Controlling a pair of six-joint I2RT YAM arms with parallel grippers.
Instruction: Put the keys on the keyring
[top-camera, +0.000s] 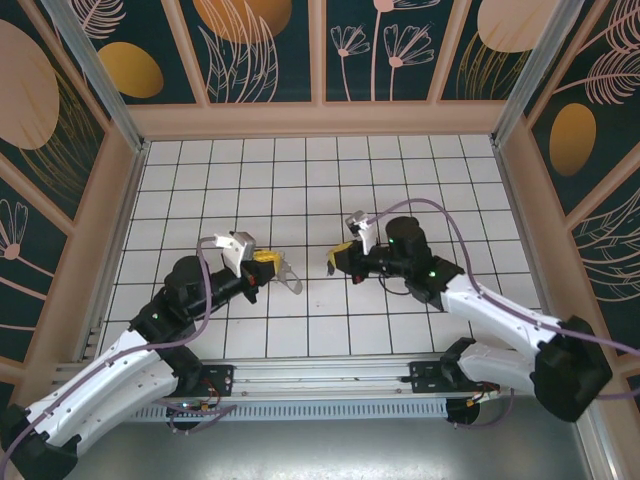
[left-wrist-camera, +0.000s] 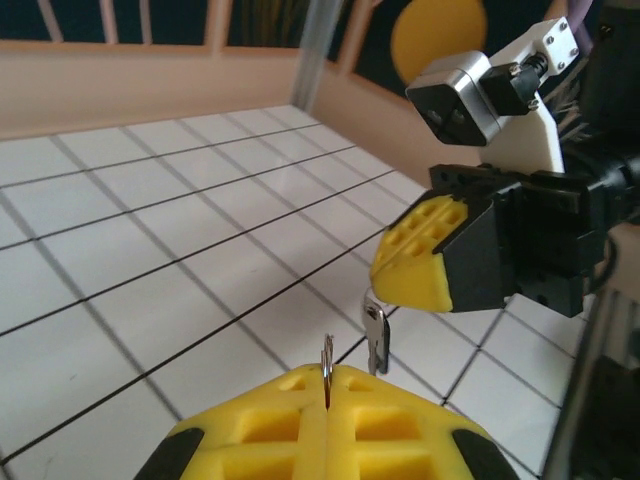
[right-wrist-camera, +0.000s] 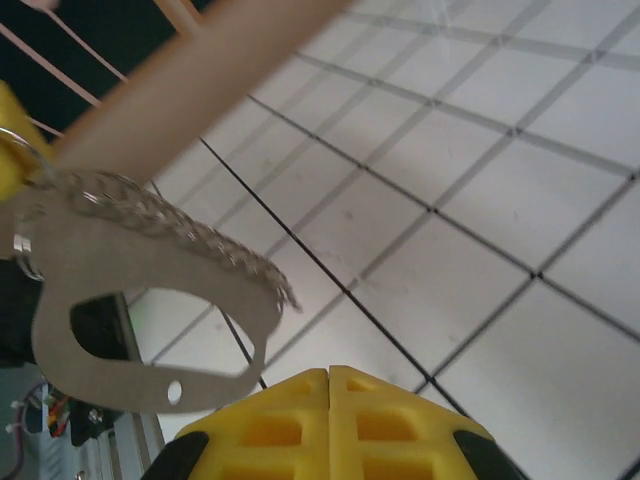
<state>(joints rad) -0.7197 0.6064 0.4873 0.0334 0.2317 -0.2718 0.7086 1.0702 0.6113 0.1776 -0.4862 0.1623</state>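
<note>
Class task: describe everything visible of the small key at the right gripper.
The key is small, slim and silvery, apparently metal. It hangs nearly upright, its top pinched at the yellow tips of the shut right gripper. It is in the air above the white tiled table, touching nothing else. Its teeth are too small to tell.
</note>
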